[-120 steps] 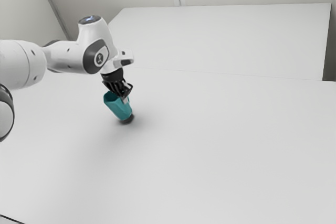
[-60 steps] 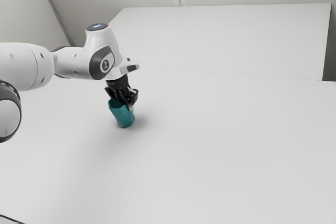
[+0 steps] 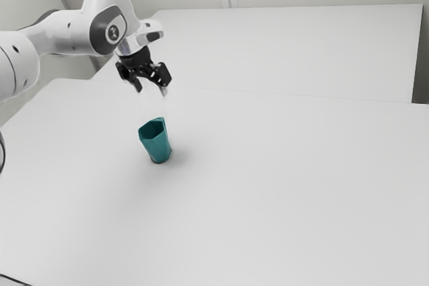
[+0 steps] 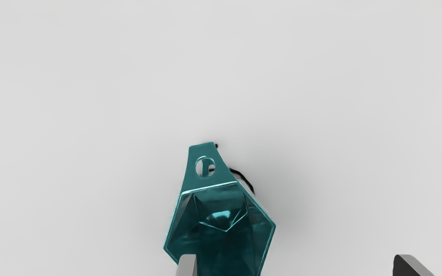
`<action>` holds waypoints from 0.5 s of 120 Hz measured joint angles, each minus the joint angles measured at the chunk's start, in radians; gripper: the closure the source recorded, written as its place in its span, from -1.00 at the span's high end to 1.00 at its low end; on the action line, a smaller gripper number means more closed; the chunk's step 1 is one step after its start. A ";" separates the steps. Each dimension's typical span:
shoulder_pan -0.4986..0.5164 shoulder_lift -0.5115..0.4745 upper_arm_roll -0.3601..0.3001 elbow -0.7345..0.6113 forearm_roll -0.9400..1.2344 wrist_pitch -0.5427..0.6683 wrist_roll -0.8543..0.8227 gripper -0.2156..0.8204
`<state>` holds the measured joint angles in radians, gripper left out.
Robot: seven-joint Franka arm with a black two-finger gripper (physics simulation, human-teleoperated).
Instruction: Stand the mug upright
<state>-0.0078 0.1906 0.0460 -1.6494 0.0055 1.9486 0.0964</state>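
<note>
Exterior view: the gripper [image 3: 151,89] is up in the air, fingers spread and nothing between them, so it's let go. The mug [image 3: 157,147] is below the hand, well apart from it, mouth up with its base on the table [image 3: 268,192]. My guess is it's carrying its own weight, so no grip needed.

Wrist view: you look down into the mug, handle [image 4: 202,151] pointing away from the fingers. One fingertip overlaps the rim, probably just line of sight given that gap. Looks basically done imo, just back off without bumping it.
</note>
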 joint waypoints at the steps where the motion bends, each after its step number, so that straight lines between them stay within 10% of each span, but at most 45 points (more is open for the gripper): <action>1: 0.000 0.001 0.000 0.010 0.000 -0.007 0.001 0.50; 60: 0.009 0.040 0.000 0.224 -0.013 -0.266 0.039 0.58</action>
<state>0.0009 0.2307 0.0456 -1.4256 -0.0074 1.6825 0.1352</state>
